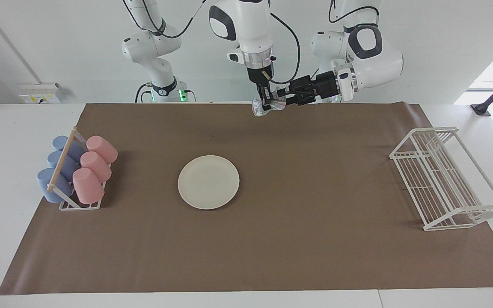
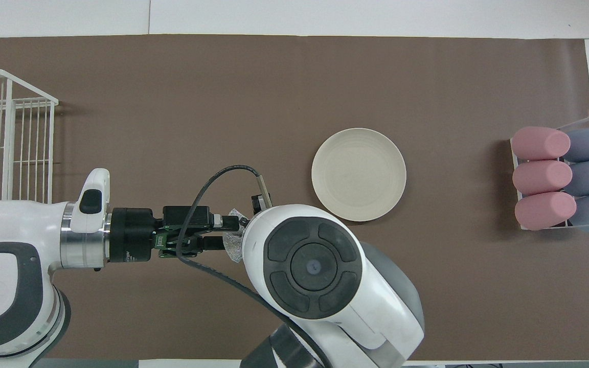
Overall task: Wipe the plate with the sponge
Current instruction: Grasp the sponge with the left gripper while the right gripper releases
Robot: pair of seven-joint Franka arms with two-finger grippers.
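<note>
Mid-air handover of the sponge (image 1: 256, 108), high over the mat, well in from the edge nearest the robots, about midway along it. Right gripper (image 1: 266, 105) pointing straight down, clamped tight on the sponge's middle. Left gripper (image 1: 284, 100) level, coming in sideways and meeting the sponge's free flank; cannot tell whether a grip is made there or only contact. Plate (image 1: 208, 182) flat on the mat, bare, near the middle and a little toward the right arm's end, well apart from the sponge.

Probably best done this way:
- Take the sponge by the part jutting clear of the right gripper, deep enough that the wrinkly lump cannot squirm out.
- Close firmly before letting the right gripper go; release only once the sponge is plainly shared.
- Draw the two grippers apart sideways, not down, to avoid tearing or dropping the lump.
- Mind the cable looping by the right wrist.
- Afterwards, leave plenty of sponge below the tips for wiping the plate without scraping.

Risk: a shallow pinch slipping off on release.
</note>
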